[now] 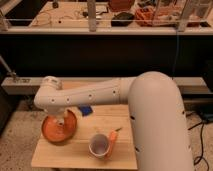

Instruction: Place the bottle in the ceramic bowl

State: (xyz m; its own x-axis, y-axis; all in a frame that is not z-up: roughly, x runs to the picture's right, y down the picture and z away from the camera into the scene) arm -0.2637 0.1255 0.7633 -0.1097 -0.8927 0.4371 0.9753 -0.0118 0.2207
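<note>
The ceramic bowl (59, 131), a wide, shallow orange-terracotta dish, sits at the left end of a small wooden table (80, 155). My white arm reaches in from the right, and its wrist bends down over the bowl. The gripper (60, 119) hangs just above the bowl's middle. A pale whitish shape sits at the gripper, right over the dish. It may be the bottle, but I cannot separate it from the gripper. No bottle shows anywhere else on the table.
A cup with a white inside (100, 146) stands near the table's front middle, with a small orange object (114, 136) against its right side. A small blue object (86, 110) lies behind the bowl, under my forearm. A dark shelf and a cluttered bench stand behind.
</note>
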